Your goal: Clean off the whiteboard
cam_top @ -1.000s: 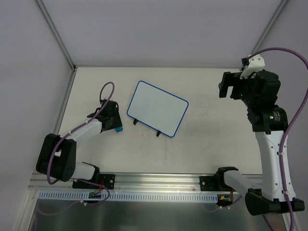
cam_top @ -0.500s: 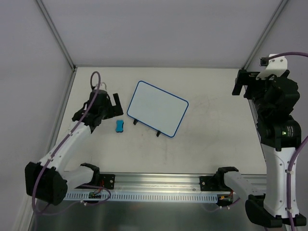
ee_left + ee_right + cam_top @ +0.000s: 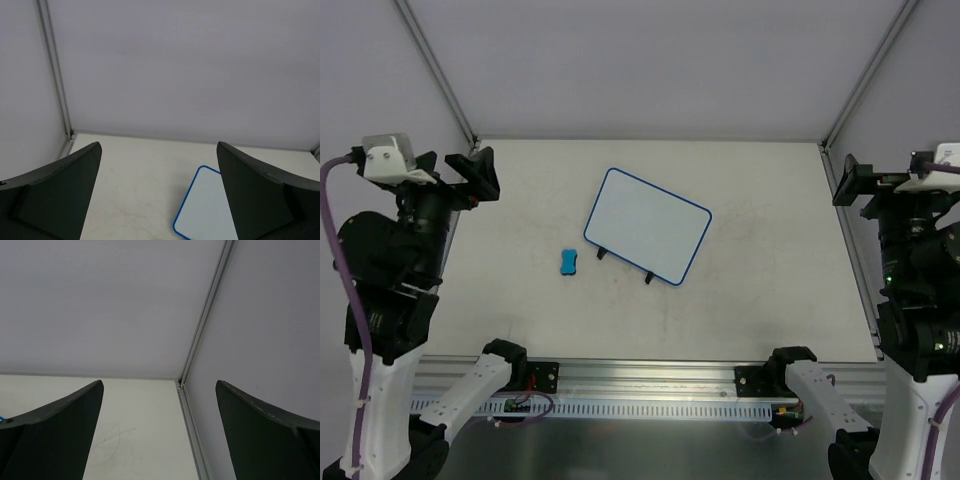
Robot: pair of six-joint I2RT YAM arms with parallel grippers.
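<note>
The whiteboard (image 3: 647,225) lies flat at the table's middle, white with a thin blue rim and two black feet on its near edge; its face looks blank. Two corners of the whiteboard (image 3: 205,205) show in the left wrist view. A small blue eraser block (image 3: 568,262) rests on the table just left of the board, untouched. My left gripper (image 3: 472,172) is raised at the far left, open and empty (image 3: 158,145). My right gripper (image 3: 852,182) is raised at the far right edge, also open and empty (image 3: 159,382), facing the back right corner.
Grey enclosure walls with aluminium corner posts (image 3: 440,75) bound the table at the left, back and right. A metal rail (image 3: 640,375) runs along the near edge between the arm bases. Faint marks (image 3: 112,435) show on the tabletop at the right.
The left gripper opened and let go of the blue eraser, which stays on the table. The left arm then rose and swung back to the far left. The right arm drew back to the right edge.
</note>
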